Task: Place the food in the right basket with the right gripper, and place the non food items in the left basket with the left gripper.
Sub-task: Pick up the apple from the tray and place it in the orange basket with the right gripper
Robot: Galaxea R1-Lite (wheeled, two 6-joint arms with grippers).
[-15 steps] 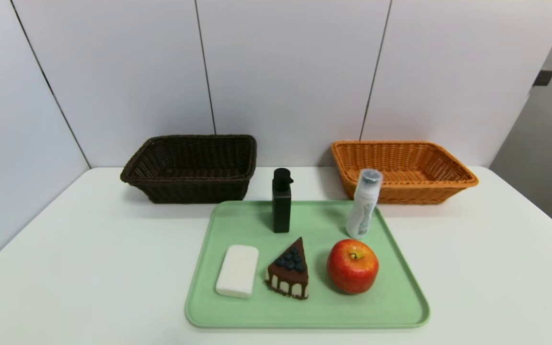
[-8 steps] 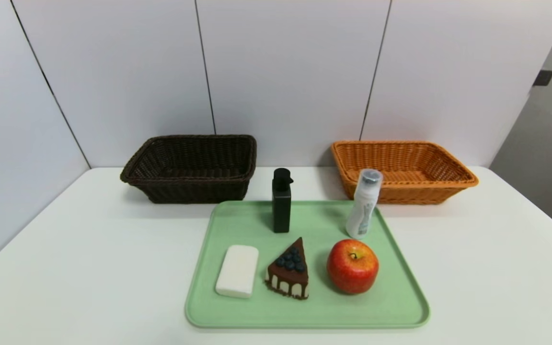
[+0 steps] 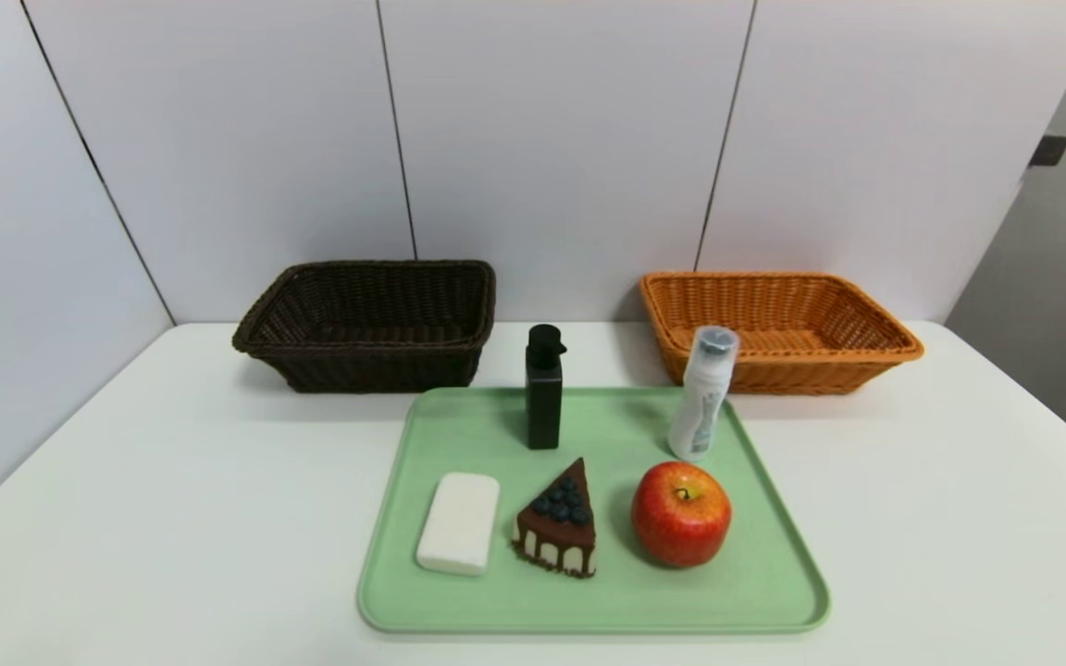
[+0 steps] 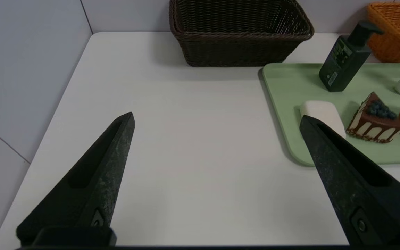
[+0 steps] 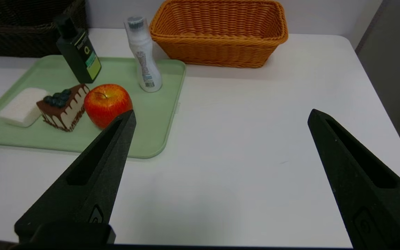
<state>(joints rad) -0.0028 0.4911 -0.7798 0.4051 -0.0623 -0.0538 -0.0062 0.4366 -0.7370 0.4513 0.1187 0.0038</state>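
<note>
Broadly, a white desk (image 3: 172,518) fills the lower half of the head view, with pale wall panels behind it. On it, in the lower centre of the frame, lies a green tray (image 3: 774,592) that carries five things. Behind the tray, at mid-height, stand two wicker baskets, well apart: the dark brown basket (image 3: 371,324) left of centre and the orange basket (image 3: 778,328) right of centre, both showing nothing inside. On the tray, the red-yellow apple (image 3: 681,514) sits in the lower right part, just beside the chocolate cake slice (image 3: 559,524) at the centre, which has blueberries on top and white drips on its side. Left of the cake lies the white soap bar (image 3: 459,523), flat. Toward the tray's back edge the black pump bottle (image 3: 544,388) stands upright at the middle, and the white tube bottle (image 3: 703,393) with a clear cap stands at the right, leaning slightly, its top overlapping the orange basket's front wall in the picture. Neither arm appears in the head view. In the left wrist view the left hand (image 4: 217,118) hangs over bare desk left of the tray, its fingers spread wide and holding nothing. In the right wrist view the right hand (image 5: 221,116) hangs over bare desk right of the tray, its fingers likewise wide apart and free.
</note>
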